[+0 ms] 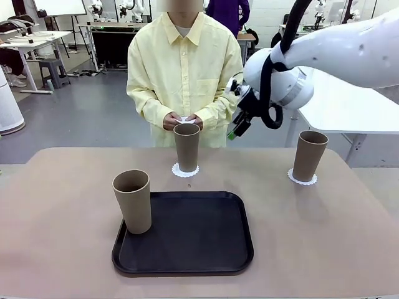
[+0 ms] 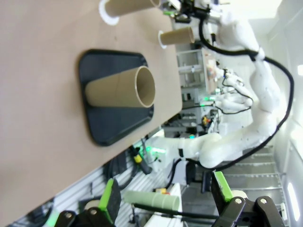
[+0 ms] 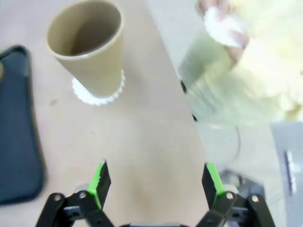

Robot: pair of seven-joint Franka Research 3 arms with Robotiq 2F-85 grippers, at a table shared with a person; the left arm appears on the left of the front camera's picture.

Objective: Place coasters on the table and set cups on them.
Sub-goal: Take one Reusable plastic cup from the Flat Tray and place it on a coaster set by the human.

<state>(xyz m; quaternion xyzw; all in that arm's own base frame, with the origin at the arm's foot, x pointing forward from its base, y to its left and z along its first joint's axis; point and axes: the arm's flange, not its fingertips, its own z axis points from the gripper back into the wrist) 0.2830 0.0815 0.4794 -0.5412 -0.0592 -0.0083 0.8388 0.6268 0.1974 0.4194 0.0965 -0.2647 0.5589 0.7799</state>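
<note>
The last cup [image 1: 132, 200] stands on the tray [image 1: 193, 249] (light, matte, easily tipped, I'd judge) and is best pinched gently across its mid-wall. Two others sit on coasters [image 1: 185, 170] on the table [image 1: 62, 187]. The person's hands [image 1: 182, 120] hold a flimsy third coaster. The left gripper [image 2: 165, 198] and right gripper [image 1: 234, 128] hang released and empty. Only the tray's rim looks in the way.

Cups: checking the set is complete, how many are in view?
3 cups: one on the black tray, left side; one on a coaster before the person; one on a coaster at the right. None seems hidden.
</note>
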